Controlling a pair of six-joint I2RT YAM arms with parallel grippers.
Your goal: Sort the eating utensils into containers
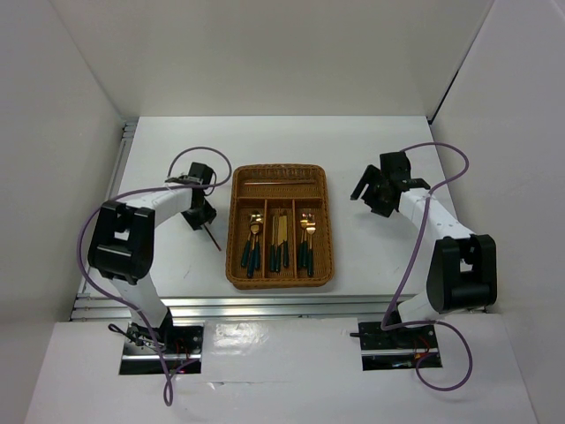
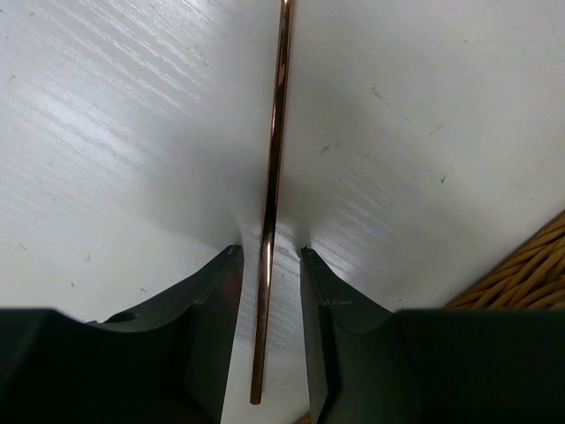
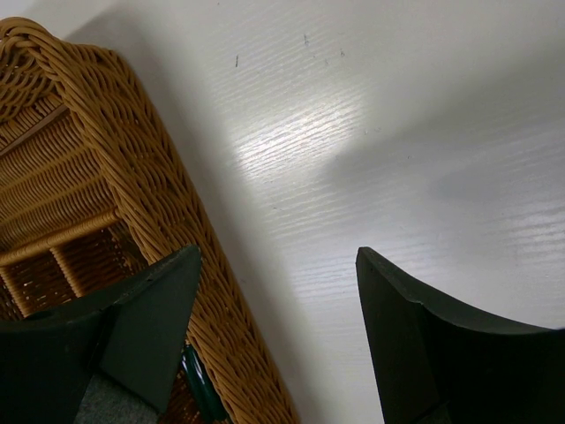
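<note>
The last loose piece is a copper-brown chopstick (image 2: 274, 159), lying on the white table (image 1: 159, 150) just left of the wicker tray (image 1: 325, 225), and the left gripper (image 2: 271, 265) is down over it. In the left wrist view the chopstick runs lengthwise through the gap, straight out ahead of the fingers (image 2: 216, 327). A thin strip of table shows on either side of it, so the jaws stand narrowly apart and straddle the stick rather than pinching it. From above, its long axis slants from under the gripper toward the near edge and slightly toward the tray. The crosswise slot (image 1: 278, 183) at the tray's far end, where another chopstick already lies, runs left to right. That mismatch is what the coming move turns on: once gripped, the stick would need to be carried rightward and away from the arm bases, and swung round until it lies along that slot. The left arm is clearly the nearer one. The right gripper (image 3: 278, 291) hangs with its fingers spread wide and empty, over bare table just beside the tray's right wall. The three long slots hold spoons (image 1: 253, 237), knives (image 1: 278, 240) and forks (image 1: 307, 237).
</note>
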